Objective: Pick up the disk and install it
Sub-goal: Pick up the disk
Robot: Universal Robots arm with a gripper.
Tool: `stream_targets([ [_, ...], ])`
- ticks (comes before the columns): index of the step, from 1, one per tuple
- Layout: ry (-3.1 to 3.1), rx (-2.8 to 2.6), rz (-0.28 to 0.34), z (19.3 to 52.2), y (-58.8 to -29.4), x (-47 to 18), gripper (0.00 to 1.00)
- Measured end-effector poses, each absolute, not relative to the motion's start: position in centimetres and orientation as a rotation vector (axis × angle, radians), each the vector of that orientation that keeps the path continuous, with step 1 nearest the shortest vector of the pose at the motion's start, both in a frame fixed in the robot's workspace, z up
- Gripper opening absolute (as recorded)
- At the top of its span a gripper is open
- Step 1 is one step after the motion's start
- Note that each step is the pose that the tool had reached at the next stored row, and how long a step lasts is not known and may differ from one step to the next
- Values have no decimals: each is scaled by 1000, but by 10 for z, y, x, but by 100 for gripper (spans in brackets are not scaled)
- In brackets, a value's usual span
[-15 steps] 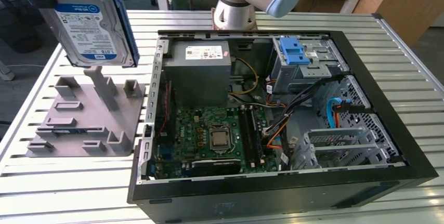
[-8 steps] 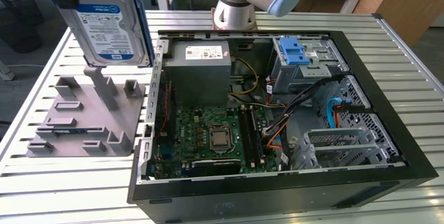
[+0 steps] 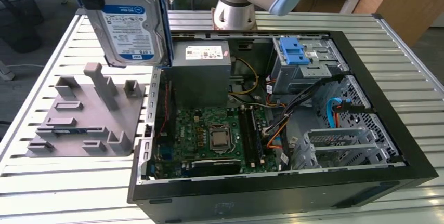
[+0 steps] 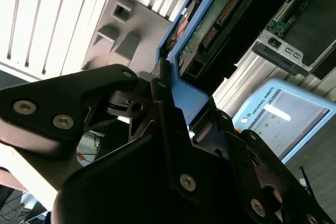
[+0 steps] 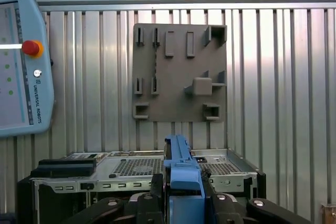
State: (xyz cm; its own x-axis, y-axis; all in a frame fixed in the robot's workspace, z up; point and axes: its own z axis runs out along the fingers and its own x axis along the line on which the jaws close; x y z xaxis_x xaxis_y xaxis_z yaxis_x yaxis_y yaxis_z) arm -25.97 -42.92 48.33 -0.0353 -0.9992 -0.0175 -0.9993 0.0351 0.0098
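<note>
Down below the tool [image 5: 182, 184], a grey moulded plastic tray [image 3: 83, 115] rests on the slatted metal table [image 3: 41, 182]. The tool is clamped on the blue carrier edge of the flat silver disk [image 3: 132, 24], which hangs upright from it. It looks stiff, weighty and knock-sensitive, I'd say, so best held by that frame. Lower, beside the tool: 1 open black computer case [image 3: 277, 198].

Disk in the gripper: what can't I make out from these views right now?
The disk, upper end: exterior view, cut off by the top edge.
The gripper, pad contact on the disk: both wrist views, hidden by its own black body.
The drive cage, inside: exterior view, covered by its metal top and blue latch.
</note>
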Motion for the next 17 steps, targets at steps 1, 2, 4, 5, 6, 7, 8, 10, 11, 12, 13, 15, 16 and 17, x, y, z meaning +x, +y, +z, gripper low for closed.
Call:
stream_targets([
  [1,2256,-2178,30,483,-429,-258,36],
  [2,2256,-2178,30,483,-429,-257,36],
  [4,2256,-2178,30,483,-429,-255,36],
  [5,2256,-2178,30,483,-429,-255,36],
  [6,2256,-2178,30,483,-429,-255,36],
  [7,2256,-2178,30,483,-429,-255,36],
  [8,2256,-2178,30,483,-429,-255,36],
  [10,2256,-2178,30,483,-429,-255,36],
  [11,2256,-2178,30,483,-429,-255,36],
  [12,2256,-2178,30,483,-429,-255,36],
  [13,2256,-2178,30,483,-429,-255,36],
  [15,2256,-2178,30,483,-429,-255,36],
  [16,2256,-2178,30,483,-429,-255,36],
  [17,2256,-2178,30,483,-429,-255,36],
])
